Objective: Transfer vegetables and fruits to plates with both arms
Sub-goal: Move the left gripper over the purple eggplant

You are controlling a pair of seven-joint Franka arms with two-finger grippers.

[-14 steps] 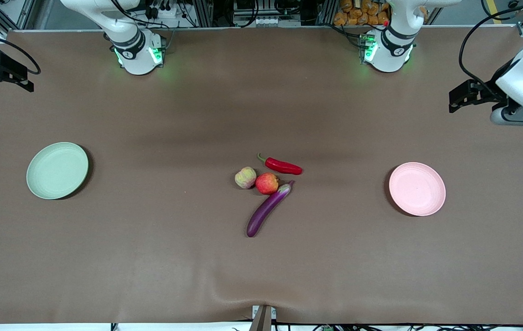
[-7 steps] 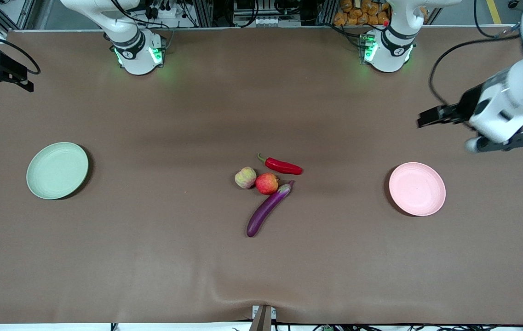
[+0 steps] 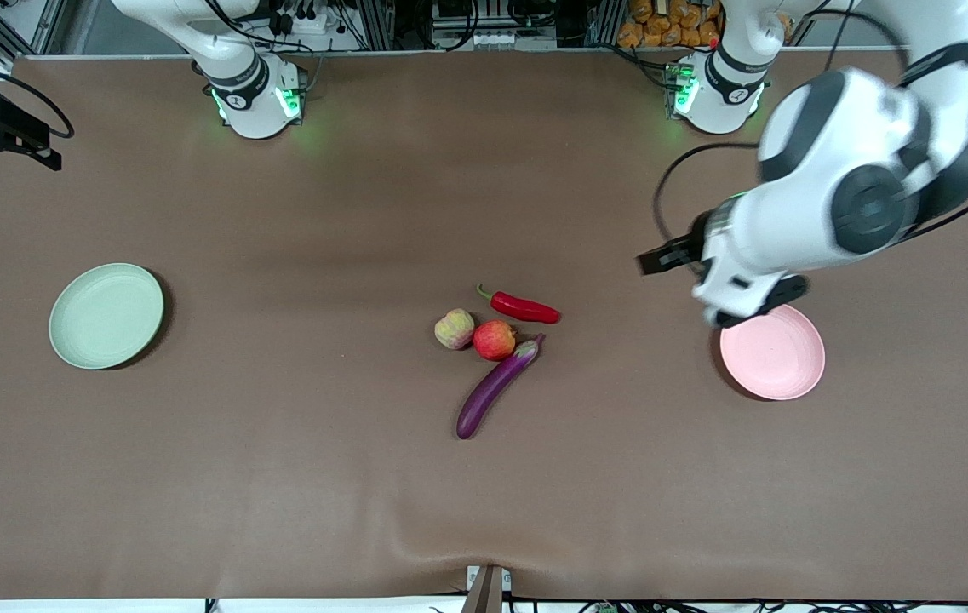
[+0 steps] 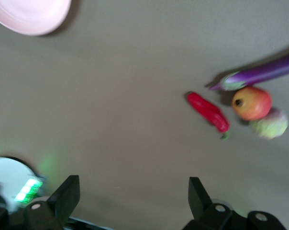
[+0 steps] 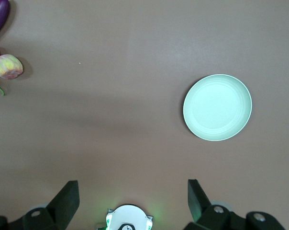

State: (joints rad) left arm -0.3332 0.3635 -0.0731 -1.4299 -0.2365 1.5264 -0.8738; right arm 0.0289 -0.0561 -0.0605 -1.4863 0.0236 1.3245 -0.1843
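Fingers of the left gripper stand wide apart and hold nothing; those of the right gripper are equally spread and empty. On the brown bench, nearest the front camera, lies the eggplant: long, slender, glossy purple, with a paler stem end that nearly touches the red fruit. That fruit is small and round, with a yellowish patch; it touches the second fruit, a pale yellow-green one with a pink blush, on its side toward the right arm's end. Just farther from the camera rests the chili pepper, short, shiny red, with a curved green stem. Both plates are round, shallow and matte: the pink plate sits toward the left arm's end, the mint-green plate toward the right arm's end, both well apart from the produce. The left arm's wrist hangs over the pink plate's rim. The right arm waits at the bench's edge, above the green plate.
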